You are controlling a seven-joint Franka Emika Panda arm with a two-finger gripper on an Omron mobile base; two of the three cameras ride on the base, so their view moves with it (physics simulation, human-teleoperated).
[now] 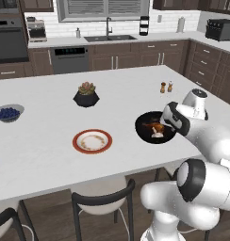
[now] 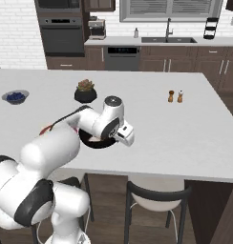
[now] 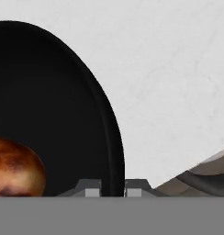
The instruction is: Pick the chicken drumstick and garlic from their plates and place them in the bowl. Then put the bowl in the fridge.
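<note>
Hand clamps bowl rim.

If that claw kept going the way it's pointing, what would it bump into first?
Probably nothing new: the gripper is already shut on the black bowl at its rim, so pushing on would likely just drive it along that rim.

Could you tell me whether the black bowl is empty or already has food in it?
Not empty: the bowl holds the drumstick and the garlic.

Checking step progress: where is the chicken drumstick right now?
In the left base view, the chicken drumstick lies inside the black bowl, right of the orange-rimmed plate.
</note>
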